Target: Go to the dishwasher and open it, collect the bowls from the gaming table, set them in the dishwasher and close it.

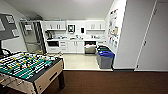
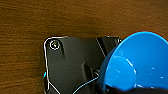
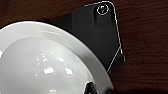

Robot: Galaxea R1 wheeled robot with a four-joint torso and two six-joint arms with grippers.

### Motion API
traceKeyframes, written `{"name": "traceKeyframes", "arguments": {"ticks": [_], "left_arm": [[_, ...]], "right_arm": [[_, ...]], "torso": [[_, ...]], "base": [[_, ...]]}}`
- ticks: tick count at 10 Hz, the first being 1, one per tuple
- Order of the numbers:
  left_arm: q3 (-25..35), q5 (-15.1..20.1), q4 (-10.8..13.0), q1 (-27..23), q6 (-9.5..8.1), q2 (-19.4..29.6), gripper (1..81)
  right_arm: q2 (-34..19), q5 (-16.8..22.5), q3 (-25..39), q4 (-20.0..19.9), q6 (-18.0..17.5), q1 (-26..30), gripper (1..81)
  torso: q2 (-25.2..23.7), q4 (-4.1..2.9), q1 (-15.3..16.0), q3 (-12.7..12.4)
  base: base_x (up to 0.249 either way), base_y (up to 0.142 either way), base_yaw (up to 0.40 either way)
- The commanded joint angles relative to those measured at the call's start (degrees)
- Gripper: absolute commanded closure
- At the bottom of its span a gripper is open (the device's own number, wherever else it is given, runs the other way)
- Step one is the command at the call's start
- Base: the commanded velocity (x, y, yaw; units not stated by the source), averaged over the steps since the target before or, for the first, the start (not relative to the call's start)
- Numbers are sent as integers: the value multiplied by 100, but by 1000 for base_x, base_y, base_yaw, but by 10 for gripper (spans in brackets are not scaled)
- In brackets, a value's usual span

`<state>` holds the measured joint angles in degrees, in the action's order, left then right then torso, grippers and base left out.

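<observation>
A bright-blue bowl [image 2: 140, 62] hangs over brown wood in the left wrist view, with my left gripper [image 2: 117, 89] shut on its rim. A white bowl [image 3: 37, 62] sits large in the right wrist view, and my right gripper [image 3: 96, 90] is shut on its edge. The dishwasher [image 1: 90, 47] stands under the counter at the far end of the kitchen; its dark inside shows, so it looks open. The gaming table is in view.
A table-football table [image 1: 27, 66] with a green field stands close at the left. Grey bins with blue and green lids [image 1: 105, 58] line the right wall beside the tiled kitchen floor [image 1: 78, 61]. Brown floor [image 1: 105, 82] lies ahead. A white door [image 1: 155, 37] is at the right.
</observation>
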<state>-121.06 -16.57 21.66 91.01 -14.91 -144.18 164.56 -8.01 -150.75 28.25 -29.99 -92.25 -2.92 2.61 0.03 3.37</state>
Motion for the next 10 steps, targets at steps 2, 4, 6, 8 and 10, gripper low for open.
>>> {"name": "traceKeyframes", "arguments": {"ticks": [2,4,6,8,10], "left_arm": [[65,145,93,-237,23,196,811],[65,145,93,-229,14,196,811],[65,145,93,-229,23,196,811],[65,127,93,-229,14,196,811],[65,127,93,-229,23,196,811]], "right_arm": [[-79,194,12,49,11,219,811],[-79,194,12,49,11,211,811],[-79,194,12,49,11,219,811],[-79,194,3,49,11,219,811],[-79,194,-6,49,11,211,811]], "torso": [[0,0,-2,0],[0,0,-2,0],[2,0,0,2],[5,0,7,2],[-2,0,-3,0]], "base": [[191,-94,0],[191,-93,0],[187,-45,0],[178,0,0],[177,0,0]]}}
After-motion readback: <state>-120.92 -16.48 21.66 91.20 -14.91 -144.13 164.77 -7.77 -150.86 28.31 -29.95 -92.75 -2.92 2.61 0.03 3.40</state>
